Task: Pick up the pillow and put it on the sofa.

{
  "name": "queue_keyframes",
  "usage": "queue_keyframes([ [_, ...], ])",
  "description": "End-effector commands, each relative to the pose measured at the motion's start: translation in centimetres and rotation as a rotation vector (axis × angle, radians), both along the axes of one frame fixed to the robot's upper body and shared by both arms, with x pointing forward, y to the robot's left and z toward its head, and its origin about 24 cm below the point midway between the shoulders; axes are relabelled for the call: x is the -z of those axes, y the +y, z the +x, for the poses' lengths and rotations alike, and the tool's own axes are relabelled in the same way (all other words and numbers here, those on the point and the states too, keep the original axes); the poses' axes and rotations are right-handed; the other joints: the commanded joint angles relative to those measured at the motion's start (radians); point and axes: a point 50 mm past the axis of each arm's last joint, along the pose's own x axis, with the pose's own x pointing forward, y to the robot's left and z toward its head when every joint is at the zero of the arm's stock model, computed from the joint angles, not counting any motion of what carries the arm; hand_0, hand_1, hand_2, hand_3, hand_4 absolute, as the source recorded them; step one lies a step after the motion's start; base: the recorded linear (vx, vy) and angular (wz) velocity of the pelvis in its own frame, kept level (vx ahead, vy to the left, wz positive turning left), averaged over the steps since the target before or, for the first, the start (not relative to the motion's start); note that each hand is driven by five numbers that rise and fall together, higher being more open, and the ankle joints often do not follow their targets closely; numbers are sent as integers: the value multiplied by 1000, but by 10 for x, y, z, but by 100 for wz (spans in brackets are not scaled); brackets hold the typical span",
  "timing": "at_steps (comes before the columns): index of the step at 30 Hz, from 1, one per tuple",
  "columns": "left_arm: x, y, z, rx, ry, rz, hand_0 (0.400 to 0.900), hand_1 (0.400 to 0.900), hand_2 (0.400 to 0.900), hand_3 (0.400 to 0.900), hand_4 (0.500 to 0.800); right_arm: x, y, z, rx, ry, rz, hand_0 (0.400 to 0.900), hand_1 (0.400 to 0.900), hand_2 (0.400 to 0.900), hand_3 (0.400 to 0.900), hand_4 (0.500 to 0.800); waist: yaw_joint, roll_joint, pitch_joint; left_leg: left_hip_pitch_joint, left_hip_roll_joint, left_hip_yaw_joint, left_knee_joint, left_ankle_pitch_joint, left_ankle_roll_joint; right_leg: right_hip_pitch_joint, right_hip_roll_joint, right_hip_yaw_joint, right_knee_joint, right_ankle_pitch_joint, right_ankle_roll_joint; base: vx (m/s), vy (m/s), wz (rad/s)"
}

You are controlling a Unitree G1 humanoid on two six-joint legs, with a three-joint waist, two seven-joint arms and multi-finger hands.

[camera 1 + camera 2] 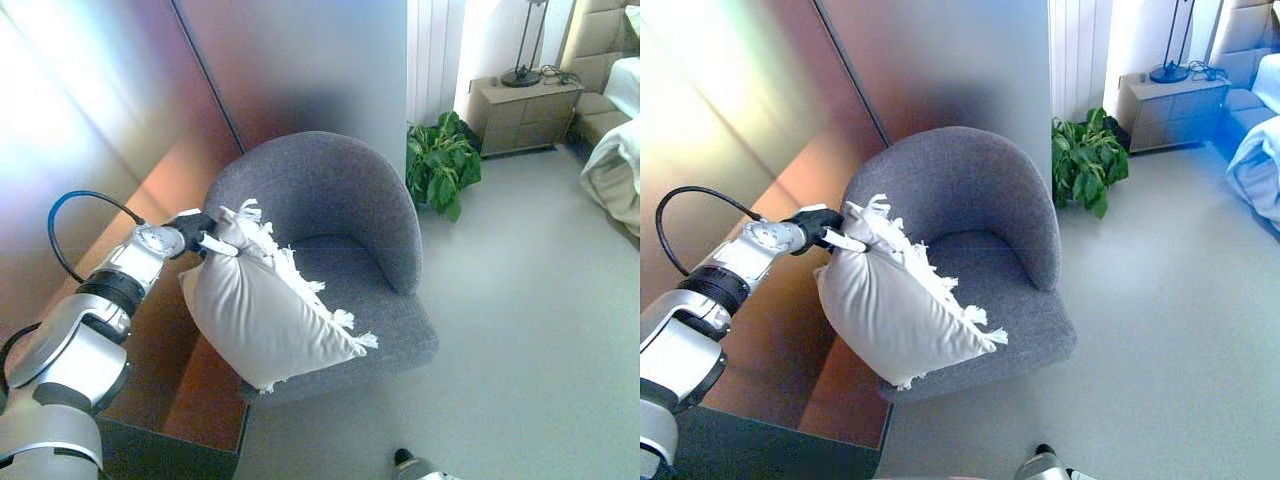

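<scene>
We're gripping the pillow [262, 315] with the left hand [196, 229], fingers pinching its top fringed corner. The pillow is hanging tilted over the sofa's [340, 200] left seat edge, lower part touching the seat. The rest of the seat is lying open. A plant [440, 165] is standing behind the sofa, with a nightstand [525, 112] further back.

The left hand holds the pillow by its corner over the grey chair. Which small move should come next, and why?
Probably lower the left hand a little toward the seat and then let go. The pillow hangs tilted from its top corner, pinched by that hand, and its lower end already lies over the front of the grey chair. The right hand is only partly in view.
</scene>
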Motion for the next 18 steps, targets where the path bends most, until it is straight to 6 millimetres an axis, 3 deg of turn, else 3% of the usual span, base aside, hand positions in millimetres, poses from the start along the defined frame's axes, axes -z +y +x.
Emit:
queue_keyframes([
  [1, -140, 3, 21, -107, -456, -54, 400, 400, 400, 400, 500, -1, -6, -23, 72, 74, 6, 900, 900, 900, 900, 800, -3, 30, -61, 57, -57, 47, 52, -107, -30, -2, 15, 1, 34, -59, 95, 96, -70, -26],
  [9, -125, 2, 23, -136, -427, -90, 400, 400, 400, 400, 500, 0, -7, -40, 67, 105, 2, 900, 900, 900, 900, 800, -32, 41, -56, 52, -53, 61, 60, -112, -27, -15, 23, 29, 38, -65, 93, 45, -29, -10],
  [11, -123, 1, 23, -137, -413, -98, 506, 506, 506, 506, 564, 0, -7, -41, 57, 105, 1, 900, 900, 900, 900, 800, -31, 41, -56, 50, -53, 61, 62, -112, -27, -16, 23, 26, 40, -66, 92, 0, -8, 2],
  [12, -121, 1, 23, -140, -409, -103, 598, 598, 598, 598, 619, 0, -6, -40, 53, 103, 2, 900, 900, 900, 900, 800, -30, 40, -56, 48, -52, 60, 63, -111, -27, -17, 23, 25, 40, -66, 92, -8, -28, 6],
  [13, -120, 1, 24, -142, -410, -104, 549, 549, 549, 549, 589, 0, -5, -40, 47, 102, 4, 900, 900, 900, 900, 800, -29, 38, -58, 47, -52, 59, 64, -111, -27, -17, 23, 23, 41, -66, 92, -15, -38, 6],
  [14, -120, 1, 24, -145, -412, -109, 545, 545, 545, 545, 587, 0, -4, -39, 43, 100, 6, 900, 900, 900, 900, 800, -28, 36, -59, 46, -51, 59, 64, -111, -27, -19, 23, 22, 41, -66, 91, -21, -47, 6],
  [15, -120, 0, 24, -144, -412, -109, 604, 604, 604, 604, 622, 1, -4, -38, 39, 98, 9, 900, 900, 900, 900, 800, -26, 33, -59, 45, -50, 59, 65, -111, -27, -19, 23, 19, 42, -67, 91, -24, -45, 4],
  [16, -119, 0, 23, -151, -413, -109, 780, 780, 780, 780, 728, 1, -3, -37, 37, 97, 11, 900, 900, 900, 900, 800, -24, 30, -59, 44, -49, 58, 66, -110, -27, -20, 23, 16, 43, -67, 90, -24, -39, 3],
  [18, -119, 1, 23, -159, -427, -131, 900, 900, 900, 900, 800, 1, -2, -37, 36, 97, 16, 900, 900, 900, 900, 800, -21, 27, -61, 41, -49, 57, 67, -111, -27, -20, 24, 14, 42, -67, 89, -20, -26, 3],
])
